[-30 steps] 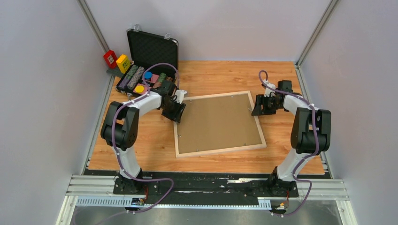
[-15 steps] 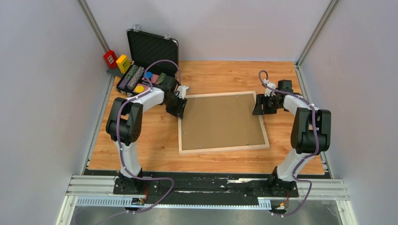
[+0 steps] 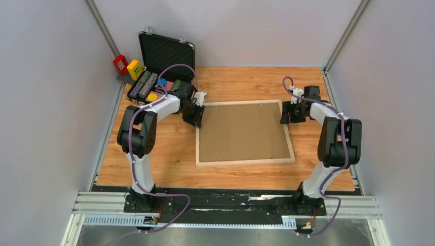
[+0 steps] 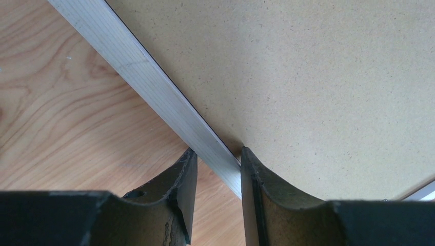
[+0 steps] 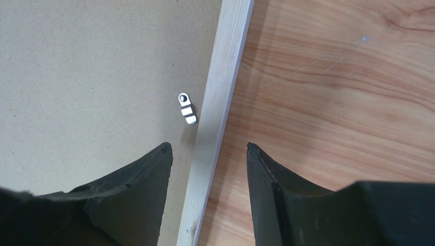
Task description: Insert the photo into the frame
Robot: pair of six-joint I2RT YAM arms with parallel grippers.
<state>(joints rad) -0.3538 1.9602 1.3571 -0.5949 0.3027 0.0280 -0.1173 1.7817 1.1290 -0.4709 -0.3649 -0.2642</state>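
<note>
Frame lying flat, back side up, a gripper at each far corner.
Top view: the frame [image 3: 245,163] lies with its long axis running from the left gripper [image 3: 197,117] across to the right gripper [image 3: 284,115]; a brown backing board [image 3: 243,130] fills it. Behind the left gripper, the open black case [image 3: 166,53] holds coloured pieces [image 3: 153,88]. Left wrist: the fingers [image 4: 180,187] straddle the rail [image 4: 154,87] at both its edges; whether they clamp it cannot be told. Right wrist: jaws parted, clear of the rail on both sides; a metal tab [image 5: 187,108] sits just ahead, on the board.
</note>
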